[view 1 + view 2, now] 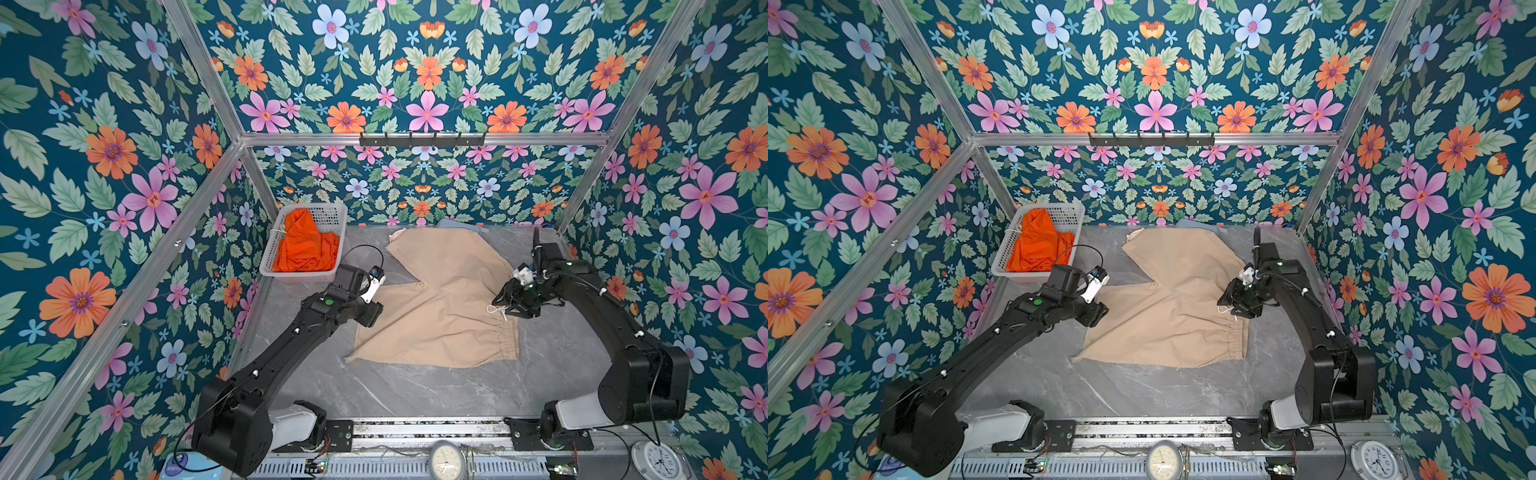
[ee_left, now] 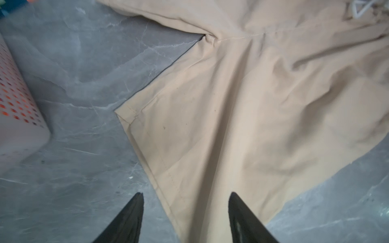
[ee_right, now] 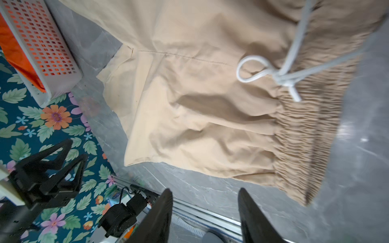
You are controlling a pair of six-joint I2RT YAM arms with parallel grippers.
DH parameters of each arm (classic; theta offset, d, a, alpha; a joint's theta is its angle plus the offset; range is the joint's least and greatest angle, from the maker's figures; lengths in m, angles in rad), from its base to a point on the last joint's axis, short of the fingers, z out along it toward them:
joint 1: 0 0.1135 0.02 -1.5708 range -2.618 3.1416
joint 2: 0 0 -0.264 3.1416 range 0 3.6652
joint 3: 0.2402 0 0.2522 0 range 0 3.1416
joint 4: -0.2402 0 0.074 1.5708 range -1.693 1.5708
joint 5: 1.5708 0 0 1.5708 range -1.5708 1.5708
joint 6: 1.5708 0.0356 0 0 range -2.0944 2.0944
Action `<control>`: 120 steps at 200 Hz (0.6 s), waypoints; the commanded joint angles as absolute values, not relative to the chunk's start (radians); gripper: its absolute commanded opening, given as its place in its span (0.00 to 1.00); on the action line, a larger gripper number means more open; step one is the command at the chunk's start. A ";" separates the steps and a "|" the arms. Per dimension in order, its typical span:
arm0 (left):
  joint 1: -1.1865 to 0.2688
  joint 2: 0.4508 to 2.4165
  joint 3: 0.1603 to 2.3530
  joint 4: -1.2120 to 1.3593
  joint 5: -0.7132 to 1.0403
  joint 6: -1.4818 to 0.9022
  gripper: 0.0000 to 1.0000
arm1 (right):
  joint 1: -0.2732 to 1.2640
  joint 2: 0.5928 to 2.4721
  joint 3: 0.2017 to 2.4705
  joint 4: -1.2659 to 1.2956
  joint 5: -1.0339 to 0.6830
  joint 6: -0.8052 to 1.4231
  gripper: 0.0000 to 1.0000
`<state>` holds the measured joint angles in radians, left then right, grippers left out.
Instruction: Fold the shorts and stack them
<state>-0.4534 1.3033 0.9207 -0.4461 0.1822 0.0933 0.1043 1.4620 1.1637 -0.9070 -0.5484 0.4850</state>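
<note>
While the beige shorts (image 1: 440,299) lie spread flat and unfolded on the table (image 1: 415,395), the first fold is judged to be the step in hand.

A leg hem (image 2: 147,147) runs beneath the left gripper (image 2: 185,196), passing between its two fingers. These stand apart and hold nothing; one tip is over cloth, the other over bare table. The waistband (image 3: 305,136) and its drawstring (image 3: 252,69) lie ahead of the right gripper (image 3: 205,190). Its fingers are likewise parted and empty, set over bare table just short of the cloth edge. Neither gripper touches the surface.

For a clean fold:
1. The hem corner should be taken between the left fingers and the waistband end between the right, with both layers of cloth pinched together.
2. The drawstring should be kept clear of the right fingers, since a grip on the cord alone is likely to drag the waistband askew.
3. The two grips should be lifted and carried across together, so that edge is laid on edge without a twist.

The orange shorts (image 1: 305,245) are bunched in the basket (image 1: 328,212), beyond the left fingers and well apart from the right ones. They are not yet folded.
</note>
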 commanded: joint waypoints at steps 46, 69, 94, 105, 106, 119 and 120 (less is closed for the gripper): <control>-0.454 1.561 0.868 -0.101 0.251 -0.384 0.62 | 0.189 1.518 0.933 -0.606 -0.627 0.641 0.49; -0.454 1.622 0.860 -0.084 0.250 -0.435 0.62 | 0.186 1.531 0.862 -0.584 -0.625 0.637 0.49; -0.454 1.634 0.823 -0.042 0.269 -0.500 0.62 | 0.154 1.523 0.795 -0.583 -0.625 0.629 0.49; -0.454 1.624 0.793 -0.017 0.282 -0.529 0.62 | 0.127 1.505 0.762 -0.586 -0.623 0.628 0.49; -0.454 1.623 0.789 -0.014 0.281 -0.532 0.61 | 0.124 1.503 0.758 -0.587 -0.623 0.628 0.49; -0.454 1.604 0.754 -0.005 0.277 -0.562 0.61 | 0.078 1.475 0.723 -0.603 -0.617 0.619 0.49; -0.455 1.603 0.750 -0.005 0.277 -0.564 0.61 | 0.075 1.473 0.720 -0.605 -0.616 0.618 0.49</control>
